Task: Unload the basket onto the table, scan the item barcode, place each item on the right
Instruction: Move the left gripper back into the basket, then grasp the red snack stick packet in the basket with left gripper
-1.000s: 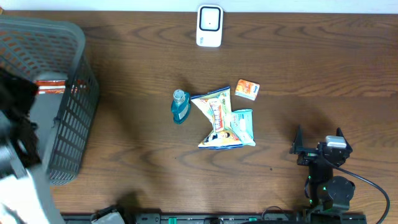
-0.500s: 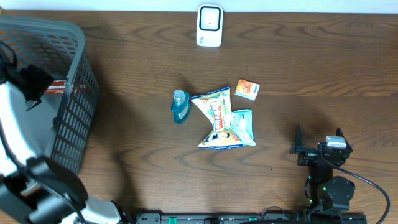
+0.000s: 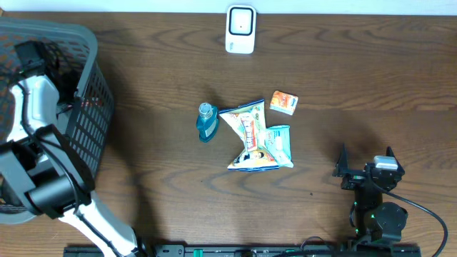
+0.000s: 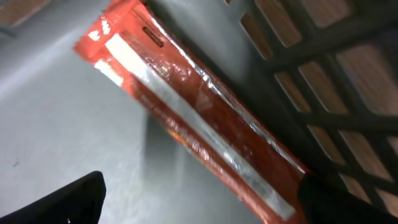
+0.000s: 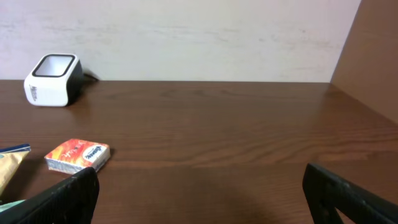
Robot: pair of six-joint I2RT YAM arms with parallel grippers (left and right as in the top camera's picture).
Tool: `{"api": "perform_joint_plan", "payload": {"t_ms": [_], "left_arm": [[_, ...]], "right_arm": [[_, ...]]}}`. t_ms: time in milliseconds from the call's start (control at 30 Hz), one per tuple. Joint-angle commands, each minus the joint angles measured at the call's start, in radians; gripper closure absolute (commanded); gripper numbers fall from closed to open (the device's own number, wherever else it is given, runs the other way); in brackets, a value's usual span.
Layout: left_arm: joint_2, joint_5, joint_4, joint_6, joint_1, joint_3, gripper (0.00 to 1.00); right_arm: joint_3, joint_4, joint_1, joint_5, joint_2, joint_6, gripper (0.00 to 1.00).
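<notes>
Picking stage: hovering with left end effector (image 4: 205, 202) wide open, empty, over red packet (image 4: 193, 124) in basket (image 3: 89, 107) at surface's left edge, right end effector (image 3: 365, 155) open, idle; next, probably lowering, closing, lifting toward scanner (image 3: 240, 30).

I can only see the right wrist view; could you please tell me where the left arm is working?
Observer: The left claw is down inside the grey basket at the left end of the table.
Operator: Thank you. Is it holding anything?
Observer: No. It is open and faces a red packet lying on the basket floor against the wall.
Operator: What else lies near the orange box I can see?
Observer: A blue bottle lies beside two crumpled pouches, on the side away from your box.
</notes>
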Motion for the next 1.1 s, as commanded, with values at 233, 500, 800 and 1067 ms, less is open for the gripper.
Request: {"api": "perform_joint_plan", "payload": {"t_ms": [233, 500, 800, 1067], "left_arm": [[0.142, -0.033, 0.002, 0.021, 0.004, -0.001, 0.01], [0.129, -0.348, -0.173, -0.219, 0.012, -0.001, 0.19], [0.103, -0.446, -0.297, -0.381, 0.011, -0.001, 0.30], [0.066, -0.439, -0.324, -0.462, 0.010, -0.001, 0.06]], "right_arm": [[-0.002, -0.004, -0.004, 0.001, -0.004, -0.013, 0.01], [-0.002, -0.004, -0.004, 0.001, -0.004, -0.013, 0.01], [-0.002, -0.004, -0.004, 0.001, -0.004, -0.013, 0.01], [-0.002, -0.004, -0.004, 0.001, -0.004, -0.013, 0.01]]}}
